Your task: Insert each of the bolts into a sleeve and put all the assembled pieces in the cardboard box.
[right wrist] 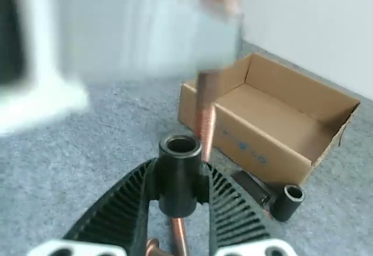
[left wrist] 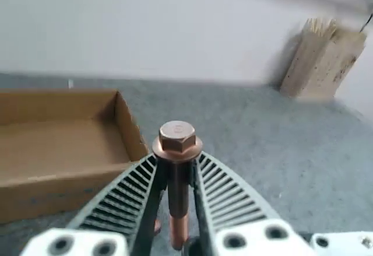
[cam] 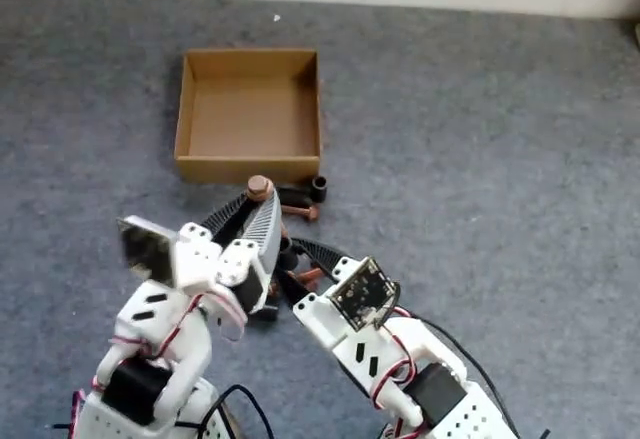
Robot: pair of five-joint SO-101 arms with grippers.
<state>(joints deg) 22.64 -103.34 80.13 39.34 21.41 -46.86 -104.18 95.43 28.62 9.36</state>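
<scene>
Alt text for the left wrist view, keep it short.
The left gripper is shut on a copper bolt, held upright with its hex head up. Beyond it, an open cardboard box sits on a grey surface.

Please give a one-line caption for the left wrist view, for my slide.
Left gripper holds a copper bolt by its shank, head up, cardboard box beyond.

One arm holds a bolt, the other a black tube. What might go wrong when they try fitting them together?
The bolt, clamped by its shaft in the left gripper, may meet the sleeve in the right gripper off-centre or tilted, then jam or slip.
Both grippers work close to a loose sleeve and a loose bolt beside the cardboard box, and might knock them away.
</scene>
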